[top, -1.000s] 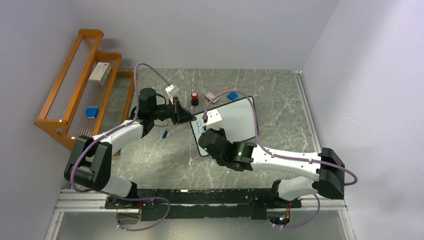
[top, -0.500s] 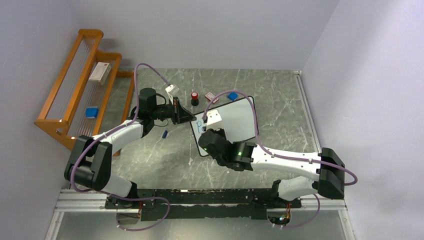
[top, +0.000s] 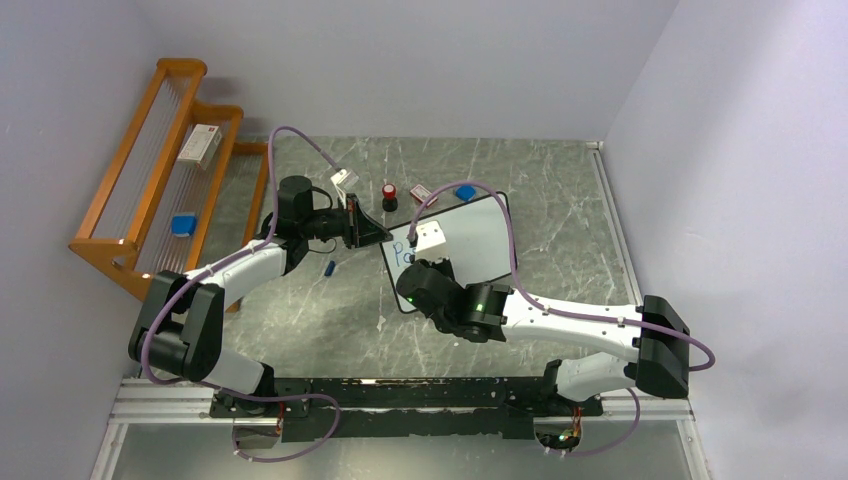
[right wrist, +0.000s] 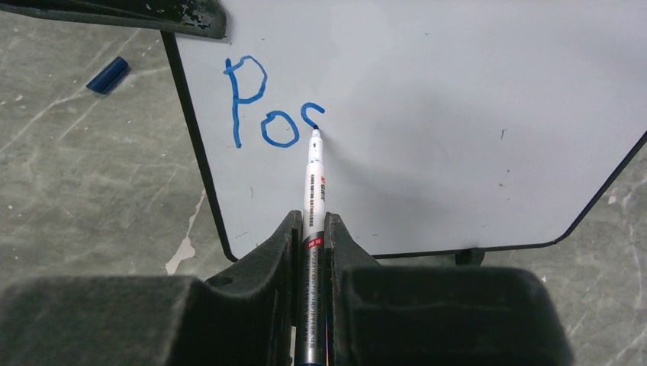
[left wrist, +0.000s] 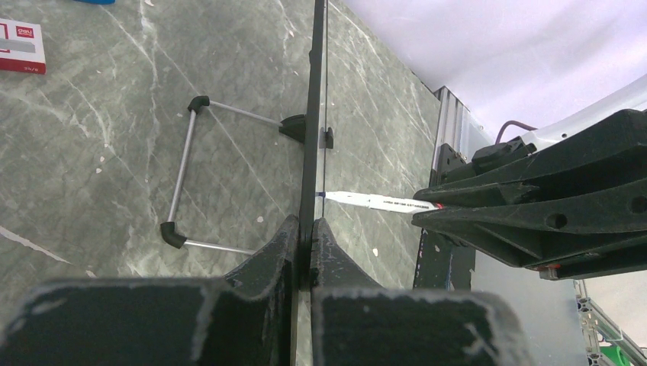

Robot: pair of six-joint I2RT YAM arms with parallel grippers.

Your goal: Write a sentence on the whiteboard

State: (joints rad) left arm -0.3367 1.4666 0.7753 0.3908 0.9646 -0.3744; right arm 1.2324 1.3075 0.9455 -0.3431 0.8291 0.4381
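The whiteboard (top: 470, 232) stands tilted on the table, edge-on in the left wrist view (left wrist: 313, 114). My left gripper (top: 378, 233) is shut on its left edge, one finger on each side of the frame (left wrist: 305, 236). My right gripper (right wrist: 313, 229) is shut on a white marker pen (right wrist: 313, 183), whose tip touches the board face (right wrist: 458, 99). The sentence (right wrist: 263, 114) reads "Po" in blue, with the top curve of a third letter at the tip. The pen also shows in the left wrist view (left wrist: 381, 202), meeting the board. The right gripper (top: 415, 262) is over the board's lower left.
A blue pen cap (top: 329, 267) lies left of the board (right wrist: 107, 75). A red-topped bottle (top: 389, 193), a small box (top: 422, 193) and a blue block (top: 466, 191) lie behind the board. A wooden rack (top: 160, 170) stands far left. A wire stand (left wrist: 187, 183) props the board's back.
My right gripper has shifted very slightly down and right along the board with the pen. The left arm and the board have not moved.
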